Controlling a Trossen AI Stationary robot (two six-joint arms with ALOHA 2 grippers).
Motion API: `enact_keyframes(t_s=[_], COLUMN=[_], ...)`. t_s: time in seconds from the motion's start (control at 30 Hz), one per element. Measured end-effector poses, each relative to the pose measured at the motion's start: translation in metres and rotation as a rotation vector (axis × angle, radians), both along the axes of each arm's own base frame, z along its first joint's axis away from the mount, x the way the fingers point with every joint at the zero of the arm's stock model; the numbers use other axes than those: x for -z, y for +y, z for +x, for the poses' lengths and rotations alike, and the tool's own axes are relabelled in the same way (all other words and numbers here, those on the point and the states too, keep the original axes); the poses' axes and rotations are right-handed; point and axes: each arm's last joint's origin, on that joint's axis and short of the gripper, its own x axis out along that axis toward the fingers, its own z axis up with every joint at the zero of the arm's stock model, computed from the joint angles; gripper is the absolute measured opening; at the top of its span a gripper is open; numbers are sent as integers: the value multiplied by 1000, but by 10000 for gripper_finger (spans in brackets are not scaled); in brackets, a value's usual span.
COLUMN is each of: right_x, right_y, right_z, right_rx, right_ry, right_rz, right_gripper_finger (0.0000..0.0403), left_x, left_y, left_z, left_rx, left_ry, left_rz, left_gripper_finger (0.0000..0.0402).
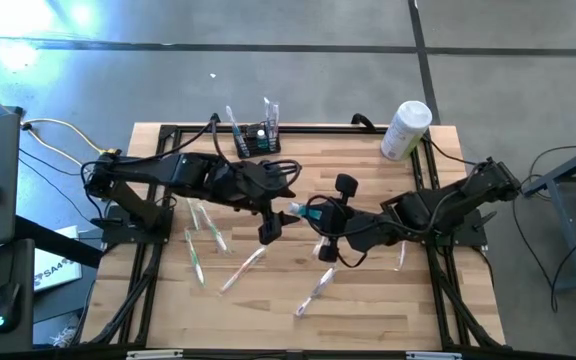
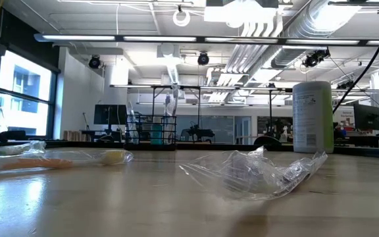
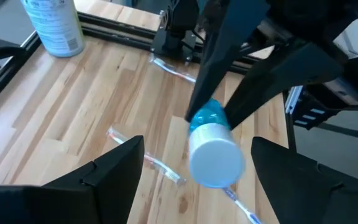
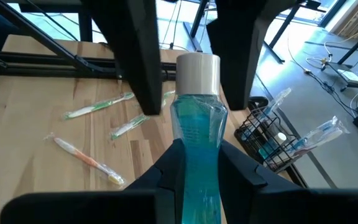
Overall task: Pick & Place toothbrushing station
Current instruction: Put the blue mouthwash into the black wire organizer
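Observation:
The black rack (image 1: 255, 137) stands at the table's far edge with wrapped toothbrushes upright in it; it also shows in the low view (image 2: 151, 128). My right gripper (image 1: 316, 212) is shut on a clear bottle of blue liquid (image 4: 197, 124) with a white cap (image 4: 197, 71), above the table's middle. My left gripper (image 1: 280, 215) is open. Its fingers (image 4: 143, 56) stand on either side of the cap (image 3: 215, 155), and no touch shows. My right gripper pinches the bottle's blue body (image 4: 197, 134) between its two fingers, below the neck. The fingers come from the table's right side and lie along the bottle. The bottle is lifted clear of the table, its cap end pointing toward my left gripper.
A tall white cylindrical container (image 1: 406, 128) stands at the far right corner. Several wrapped toothbrushes (image 1: 208, 228) lie scattered on the wooden top, left and near of the grippers. A crumpled clear wrapper (image 2: 255, 172) lies close to the low camera.

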Motion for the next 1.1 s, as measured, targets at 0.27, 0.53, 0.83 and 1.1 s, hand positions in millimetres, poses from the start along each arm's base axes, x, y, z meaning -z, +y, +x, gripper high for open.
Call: enact_keyframes(t_s=[0.27, 0.53, 0.83, 1.1], right_x=[0, 0, 0, 0], right_y=[-1, -1, -1, -2], right_z=[1, 1, 1, 1], right_rx=[-4, -17, -29, -30], right_ry=[1, 6, 15, 17], right_rz=[4, 6, -11, -15], right_gripper_finger=[60, 58, 58, 59], left_x=[1, 0, 0, 0], left_y=[-1, -1, -1, -1], left_z=[2, 2, 2, 2], left_rx=[27, 18, 10, 26], left_ry=[3, -5, -10, -8], left_rz=[44, 30, 15, 29], left_gripper_finger=[294, 294, 227, 109])
